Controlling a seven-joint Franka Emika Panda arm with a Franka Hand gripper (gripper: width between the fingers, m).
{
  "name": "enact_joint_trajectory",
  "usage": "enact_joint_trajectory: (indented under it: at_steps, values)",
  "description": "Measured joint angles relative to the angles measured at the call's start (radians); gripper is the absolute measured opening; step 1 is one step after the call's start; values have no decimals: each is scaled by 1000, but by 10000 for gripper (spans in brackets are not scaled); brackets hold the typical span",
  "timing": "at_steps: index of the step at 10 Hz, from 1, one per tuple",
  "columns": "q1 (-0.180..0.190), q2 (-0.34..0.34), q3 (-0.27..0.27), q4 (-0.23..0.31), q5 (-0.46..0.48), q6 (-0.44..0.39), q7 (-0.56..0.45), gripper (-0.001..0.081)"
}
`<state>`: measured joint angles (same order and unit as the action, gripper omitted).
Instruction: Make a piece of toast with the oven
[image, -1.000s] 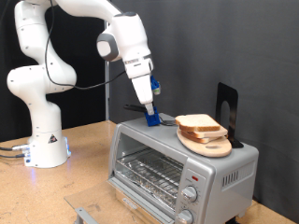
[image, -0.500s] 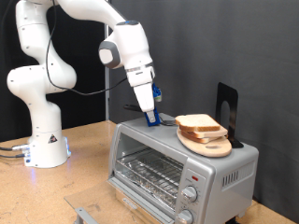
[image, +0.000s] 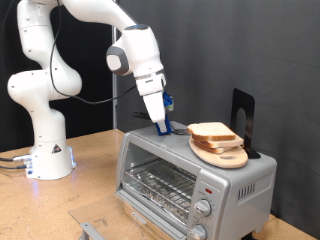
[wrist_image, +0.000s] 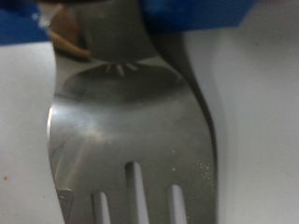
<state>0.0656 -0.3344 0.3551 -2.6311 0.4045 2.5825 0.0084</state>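
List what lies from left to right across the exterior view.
Robot base → tool low over the oven top → stacked bread slices on the round wooden board → black stand.

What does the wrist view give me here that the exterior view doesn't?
Only the wrist view: a close look at a metal spatula, its slots and neck, under blue gripper parts. Only the exterior view: the oven, the bread slices on the round board on top, and the gripper low over the oven's roof. Shared: the gripper's blue parts.
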Motion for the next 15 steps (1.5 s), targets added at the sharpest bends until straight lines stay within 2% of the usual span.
enact_joint_trajectory:
  at_steps: [1, 2, 5, 6, 8, 10, 12, 14, 15]
  values:
    - [0, 0, 0, 0, 0, 0, 0, 529]
    - [0, 0, 0, 0, 0, 0, 0, 475]
    - [0, 0, -2, 0, 6, 0, 0, 442]
    - [2, -1, -6, 1, 31, 0, -10, 442]
    - [29, -26, -42, 11, 134, -23, -100, 442]
    - [46, -87, -84, 32, 196, -103, -160, 442]
    - [47, -150, -116, 54, 199, -222, -183, 443]
    - [45, -140, -111, 44, 217, -184, -156, 443]
    - [45, -141, -114, 39, 265, -153, -135, 443]
